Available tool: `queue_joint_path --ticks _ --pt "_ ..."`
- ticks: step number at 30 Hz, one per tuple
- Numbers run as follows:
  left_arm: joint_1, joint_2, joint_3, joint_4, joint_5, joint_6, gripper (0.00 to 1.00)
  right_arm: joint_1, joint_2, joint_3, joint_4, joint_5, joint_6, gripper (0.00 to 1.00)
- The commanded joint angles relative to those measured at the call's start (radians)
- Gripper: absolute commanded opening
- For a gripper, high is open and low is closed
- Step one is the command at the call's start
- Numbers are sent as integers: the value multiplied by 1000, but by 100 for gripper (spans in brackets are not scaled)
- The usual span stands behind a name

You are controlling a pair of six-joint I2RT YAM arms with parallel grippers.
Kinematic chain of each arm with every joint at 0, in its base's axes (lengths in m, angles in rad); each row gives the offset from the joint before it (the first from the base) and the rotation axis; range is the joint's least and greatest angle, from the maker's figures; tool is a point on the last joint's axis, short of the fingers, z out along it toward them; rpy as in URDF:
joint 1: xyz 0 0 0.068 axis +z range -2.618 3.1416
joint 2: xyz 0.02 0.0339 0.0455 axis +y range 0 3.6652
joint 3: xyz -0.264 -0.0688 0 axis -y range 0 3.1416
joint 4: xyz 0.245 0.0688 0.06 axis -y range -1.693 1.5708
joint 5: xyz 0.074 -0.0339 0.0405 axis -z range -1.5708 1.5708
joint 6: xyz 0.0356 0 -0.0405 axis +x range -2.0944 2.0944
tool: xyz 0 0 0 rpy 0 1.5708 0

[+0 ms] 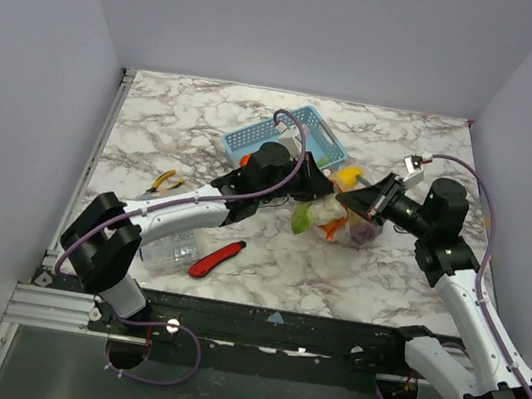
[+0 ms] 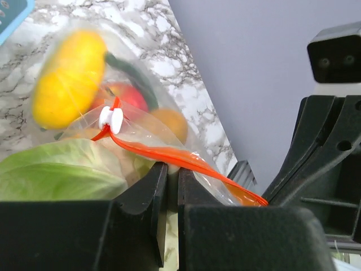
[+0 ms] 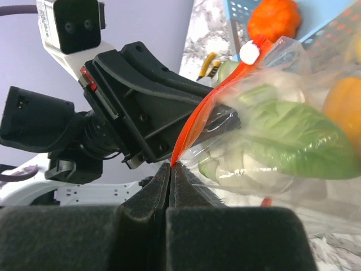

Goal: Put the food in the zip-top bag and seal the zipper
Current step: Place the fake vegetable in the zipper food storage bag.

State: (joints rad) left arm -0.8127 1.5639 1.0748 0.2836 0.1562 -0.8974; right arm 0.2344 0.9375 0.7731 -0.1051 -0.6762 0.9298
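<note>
Left wrist: most food inside bag. Left gripper holds leafy vegetable in bag's mouth, right gripper pinches zipper. Orange piece outside, in basket. Not sealed.

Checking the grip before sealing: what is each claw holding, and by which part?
Only the right claw holds the bag by its zipper, pinching its end; the left claw holds the leafy vegetable in the bag's mouth.

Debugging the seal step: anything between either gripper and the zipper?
Nothing visible at the right one. The right gripper is shut on the zipper's end; the left gripper holds the leafy vegetable in the bag's mouth. The white slider sits on the strip beyond both, untouched.
</note>
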Motion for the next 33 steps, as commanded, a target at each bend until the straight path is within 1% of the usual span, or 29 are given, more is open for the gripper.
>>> queue_joint_path --ticks 1,4,7,9,13,14,17,18,21,23,25,27,30,33 --pt "8 -8 25 42 -58 -9 0 10 -23 -23 178 -105 132 0" --pt "-15 17 3 98 -12 -62 0 11 6 -53 234 -8 149 0" --pt "-42 35 2 126 24 -82 0 10 60 -78 317 -2 189 0" --pt "-46 53 19 121 80 -73 2 10 59 -90 333 19 205 0" --pt "-33 85 15 155 260 -61 27 11 -1 -104 310 102 194 0" --pt "-28 89 14 155 306 -66 30 11 -15 -99 286 119 183 0" --pt "-21 94 9 183 436 -91 31 10 -31 -108 274 149 170 0" --pt "-20 98 17 166 464 -91 33 9 -31 -114 275 151 166 0" --pt "-11 107 41 131 557 -90 44 10 -19 -120 293 140 161 0" --pt "3 82 28 129 578 -73 54 11 -21 -129 318 125 158 0" --pt "24 41 40 40 575 -11 65 10 -28 -130 312 125 137 0" --pt "54 -5 56 -47 576 58 73 9 -30 -126 290 127 106 0" --pt "106 -72 63 -127 590 105 76 9 -26 -130 264 115 58 0" --pt "154 -136 60 -196 600 139 76 9 -20 -134 264 96 30 0"
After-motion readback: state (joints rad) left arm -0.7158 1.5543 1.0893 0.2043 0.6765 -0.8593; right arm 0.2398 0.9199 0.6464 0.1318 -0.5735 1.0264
